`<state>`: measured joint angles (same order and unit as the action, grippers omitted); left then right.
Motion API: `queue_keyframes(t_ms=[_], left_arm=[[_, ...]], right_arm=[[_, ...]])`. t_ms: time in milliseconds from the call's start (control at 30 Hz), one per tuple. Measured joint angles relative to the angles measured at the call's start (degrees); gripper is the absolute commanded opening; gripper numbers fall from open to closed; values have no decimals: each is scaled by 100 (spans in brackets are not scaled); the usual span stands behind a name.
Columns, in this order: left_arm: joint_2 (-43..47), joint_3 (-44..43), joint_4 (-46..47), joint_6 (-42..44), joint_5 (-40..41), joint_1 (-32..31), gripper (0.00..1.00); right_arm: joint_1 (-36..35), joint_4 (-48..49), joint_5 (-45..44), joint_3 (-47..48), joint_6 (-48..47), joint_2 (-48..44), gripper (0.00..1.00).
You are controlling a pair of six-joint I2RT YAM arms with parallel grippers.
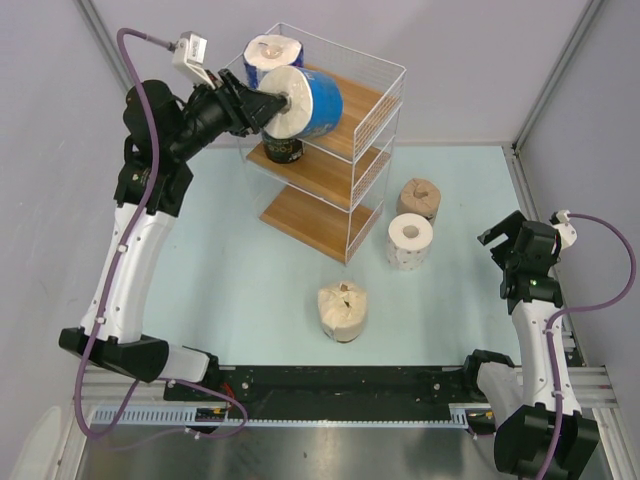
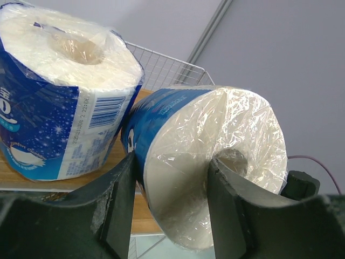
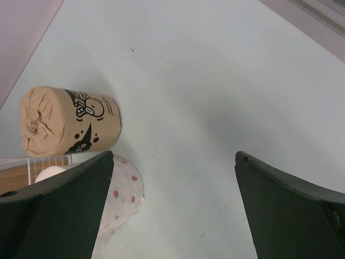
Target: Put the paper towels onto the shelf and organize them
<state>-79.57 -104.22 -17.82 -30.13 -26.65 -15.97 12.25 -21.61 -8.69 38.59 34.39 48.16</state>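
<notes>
Crinkly blue plastic wraps the fat roll [image 1: 308, 103] the left hand [image 2: 171, 175] pinches through its hollow core, at the top board of the wire shelf [image 1: 362, 100], beside an upright blue roll [image 1: 272, 52]. The right hand [image 3: 175, 156] hangs spread over the tabletop [image 3: 215, 81].

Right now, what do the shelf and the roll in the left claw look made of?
Shelf: matte brown boards with visible grain, likely wood or laminate, in thin white wire, probably coated metal. Roll in the left claw: white paper under glossy, crinkled clear-and-blue film, apparently plastic wrap.
</notes>
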Motion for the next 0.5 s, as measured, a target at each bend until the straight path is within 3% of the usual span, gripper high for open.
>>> queue_keyframes(t_ms=[200, 500], left_arm=[[-55, -2, 17, 0, 52, -2, 38], [-116, 50, 107, 0, 120, -4, 52]], right_arm=[[2, 0, 2, 0, 0, 39, 100], [22, 0, 11, 0, -13, 70, 100]])
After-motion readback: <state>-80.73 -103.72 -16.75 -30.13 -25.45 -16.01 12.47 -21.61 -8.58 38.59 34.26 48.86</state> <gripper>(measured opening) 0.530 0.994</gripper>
